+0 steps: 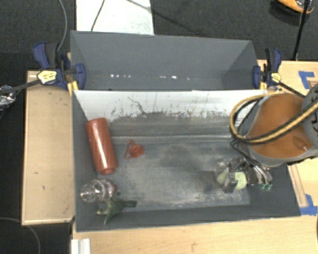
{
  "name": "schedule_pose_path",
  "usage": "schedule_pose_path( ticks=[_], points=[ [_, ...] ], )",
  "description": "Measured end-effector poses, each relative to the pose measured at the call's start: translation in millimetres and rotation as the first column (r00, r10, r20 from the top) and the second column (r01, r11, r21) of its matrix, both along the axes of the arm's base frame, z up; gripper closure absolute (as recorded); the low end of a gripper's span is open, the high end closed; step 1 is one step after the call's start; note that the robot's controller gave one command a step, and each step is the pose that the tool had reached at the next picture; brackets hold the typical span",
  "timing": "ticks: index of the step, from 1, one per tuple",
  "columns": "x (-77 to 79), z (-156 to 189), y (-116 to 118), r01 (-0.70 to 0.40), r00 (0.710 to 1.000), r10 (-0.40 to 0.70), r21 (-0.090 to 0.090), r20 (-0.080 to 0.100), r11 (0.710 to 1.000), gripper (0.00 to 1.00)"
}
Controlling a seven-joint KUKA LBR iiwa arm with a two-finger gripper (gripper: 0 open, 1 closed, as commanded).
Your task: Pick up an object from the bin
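Nearest the camera, by the front wall in the lower left of the bin (175,173), lie a clear rounded glass-like thing (95,190) and, just beside it, a small dark green thing (112,207). Above them in the frame lies a red-brown cylinder (100,145), with a little red cone-shaped piece (133,151) near it.

In the lower right, a small pale yellow-green thing (238,180) sits low in the bin, right at the jaws. You cannot tell whether the jaws are open or closed, nor whether the thing is between them.

The likely risks are these. The thing is small, so it could slip out or be nudged aside if the jaws close off-centre. The jaws are so low that they may scrape the floor.

The arm (278,128), with its orange cover and looped cables, reaches in from the right of the frame, wrist bent downward.
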State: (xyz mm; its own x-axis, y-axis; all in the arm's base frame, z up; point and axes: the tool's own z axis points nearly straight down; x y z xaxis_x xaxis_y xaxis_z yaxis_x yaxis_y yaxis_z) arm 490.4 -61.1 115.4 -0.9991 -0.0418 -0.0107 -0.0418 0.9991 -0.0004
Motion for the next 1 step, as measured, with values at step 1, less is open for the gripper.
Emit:
schedule_pose_path(
  ticks=[1],
  points=[
    [6.7,22.7,4.4,0.0,1.0,0.0,0.0,0.0,1.0,1.0]
  ],
)
